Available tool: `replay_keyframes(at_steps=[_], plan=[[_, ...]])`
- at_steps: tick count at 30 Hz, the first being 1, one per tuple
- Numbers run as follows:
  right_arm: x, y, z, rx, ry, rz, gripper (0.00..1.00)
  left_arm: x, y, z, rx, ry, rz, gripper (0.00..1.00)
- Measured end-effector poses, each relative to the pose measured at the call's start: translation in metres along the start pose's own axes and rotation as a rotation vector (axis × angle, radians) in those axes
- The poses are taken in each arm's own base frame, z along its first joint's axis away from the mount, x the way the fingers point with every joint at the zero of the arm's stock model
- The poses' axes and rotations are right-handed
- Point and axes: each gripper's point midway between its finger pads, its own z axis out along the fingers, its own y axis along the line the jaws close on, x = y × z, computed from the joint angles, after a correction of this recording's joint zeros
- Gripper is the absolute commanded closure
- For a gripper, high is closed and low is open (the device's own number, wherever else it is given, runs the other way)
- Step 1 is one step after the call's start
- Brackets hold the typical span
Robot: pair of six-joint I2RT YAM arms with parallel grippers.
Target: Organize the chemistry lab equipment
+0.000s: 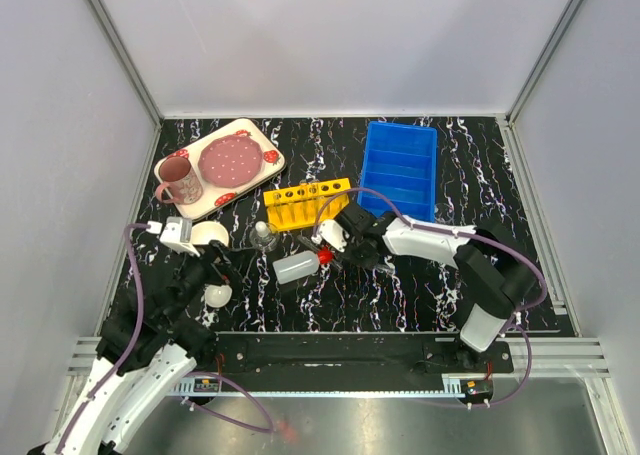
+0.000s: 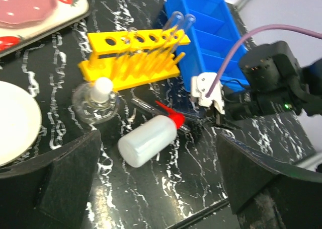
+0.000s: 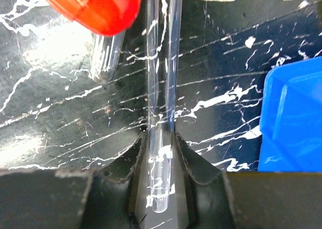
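My right gripper [image 3: 161, 153] is shut on a thin clear test tube [image 3: 161, 88], low over the table beside the red cap [image 3: 95, 5] of the squeeze bottle [image 1: 297, 266]. The bottle lies on its side. A second test tube [image 3: 105, 58] lies under the cap. The yellow rack [image 1: 305, 203] stands behind, with three tubes [image 2: 176, 30] in it. The small glass flask [image 1: 264, 237] stands left of the bottle. My left gripper [image 2: 158, 176] is open and empty, facing the bottle [image 2: 148, 141]. The small white dish [image 1: 217, 295] sits by the left gripper [image 1: 203, 275].
A blue divided tray [image 1: 400, 170] lies at the back right, next to the rack. The larger white bowl [image 1: 208, 235] sits left of the flask. A pink mug [image 1: 180, 180] and a strawberry plate [image 1: 230, 160] rest on a tray [image 1: 262, 140] at the back left.
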Motion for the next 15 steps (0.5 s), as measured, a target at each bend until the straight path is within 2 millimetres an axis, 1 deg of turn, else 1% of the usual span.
replay_keyframes(at_steps=[4,7,9,12,15], plan=[[0.011,0.001,-0.004,-0.055,-0.001,0.059,0.81,0.012,-0.017,0.006,0.103,0.030,-0.045,0.01],[0.019,0.005,-0.008,-0.114,-0.003,0.103,0.82,0.029,-0.029,0.015,0.183,0.069,-0.100,0.01],[0.026,0.011,-0.012,-0.173,-0.003,0.133,0.82,0.040,-0.035,0.020,0.226,0.095,-0.141,0.02],[0.031,0.020,-0.024,-0.252,-0.022,0.177,0.82,0.058,-0.043,0.031,0.281,0.142,-0.229,0.03],[0.029,0.020,-0.039,-0.287,-0.072,0.208,0.82,0.075,-0.049,0.043,0.310,0.191,-0.327,0.03]])
